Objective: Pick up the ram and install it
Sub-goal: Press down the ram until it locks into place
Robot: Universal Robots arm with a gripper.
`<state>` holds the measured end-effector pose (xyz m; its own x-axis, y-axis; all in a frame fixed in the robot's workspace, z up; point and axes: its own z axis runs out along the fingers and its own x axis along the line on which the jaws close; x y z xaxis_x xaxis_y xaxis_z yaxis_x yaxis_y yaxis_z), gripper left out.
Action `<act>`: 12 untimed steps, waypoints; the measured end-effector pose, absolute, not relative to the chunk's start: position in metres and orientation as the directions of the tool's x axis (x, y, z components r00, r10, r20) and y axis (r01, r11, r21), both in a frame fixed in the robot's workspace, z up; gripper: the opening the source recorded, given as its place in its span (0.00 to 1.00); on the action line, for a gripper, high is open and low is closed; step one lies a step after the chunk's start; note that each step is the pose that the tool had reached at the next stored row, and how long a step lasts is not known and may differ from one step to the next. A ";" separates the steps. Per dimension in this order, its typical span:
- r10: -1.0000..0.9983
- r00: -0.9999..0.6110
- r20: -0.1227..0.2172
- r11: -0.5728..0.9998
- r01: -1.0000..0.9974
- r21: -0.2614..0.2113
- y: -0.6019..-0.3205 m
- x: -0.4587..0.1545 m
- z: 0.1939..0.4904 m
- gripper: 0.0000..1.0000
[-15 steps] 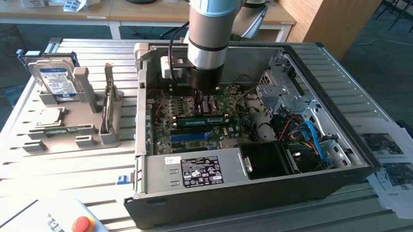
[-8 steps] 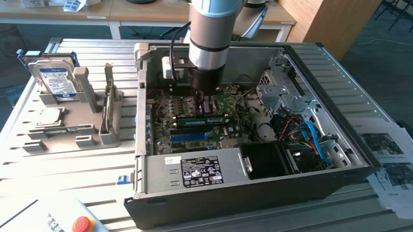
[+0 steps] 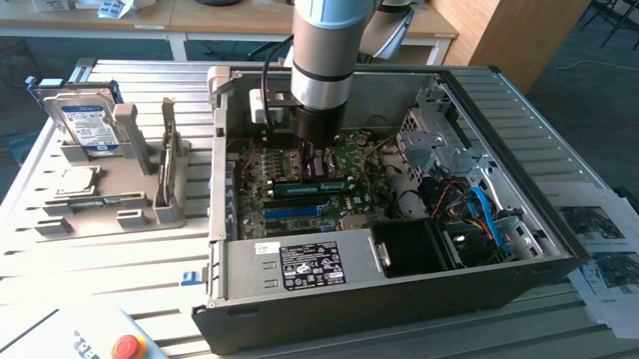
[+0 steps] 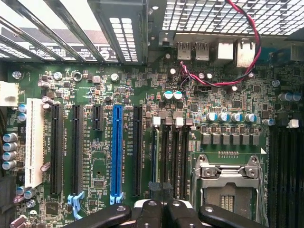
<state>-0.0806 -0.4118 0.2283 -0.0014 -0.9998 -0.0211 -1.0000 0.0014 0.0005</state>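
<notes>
The ram, a narrow green stick with a pale label, stands on edge in a slot on the motherboard inside the open computer case. My gripper hangs just above and behind it, deep in the case. In the wrist view the gripper is shut with its black fingers pressed together and nothing between them. The dark memory slots run straight out from the fingertips, beside the CPU socket.
A grey rack at the exterior view's left holds a hard drive and a dark expansion card. The case holds a power supply, drive cage and blue cables. Red-black wires cross the board. A red button sits at the front.
</notes>
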 end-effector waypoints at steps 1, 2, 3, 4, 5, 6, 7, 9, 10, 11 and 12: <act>-1.000 -0.001 -0.021 0.001 -1.000 0.001 -0.412 -0.081 0.228 0.10; -1.000 -0.001 -0.021 0.001 -1.000 0.000 -0.412 -0.081 0.228 0.10; -1.000 -0.002 -0.021 0.002 -1.000 0.000 -0.412 -0.081 0.228 0.10; -1.000 -0.002 -0.022 0.002 -1.000 -0.001 -0.412 -0.081 0.227 0.10; -1.000 -0.002 -0.021 0.002 -1.000 -0.001 -0.412 -0.081 0.227 0.10; -1.000 -0.002 -0.021 0.002 -1.000 -0.001 -0.412 -0.081 0.227 0.10; -1.000 -0.002 -0.021 0.002 -1.000 -0.001 -0.412 -0.081 0.227 0.10; -1.000 -0.001 -0.021 0.001 -1.000 -0.001 -0.412 -0.081 0.227 0.10; -1.000 -0.001 -0.021 0.001 -1.000 -0.001 -0.412 -0.081 0.226 0.10; -1.000 -0.001 -0.021 0.001 -1.000 -0.001 -0.412 -0.081 0.226 0.10; -1.000 -0.002 -0.021 0.002 -1.000 -0.001 -0.412 -0.081 0.226 0.10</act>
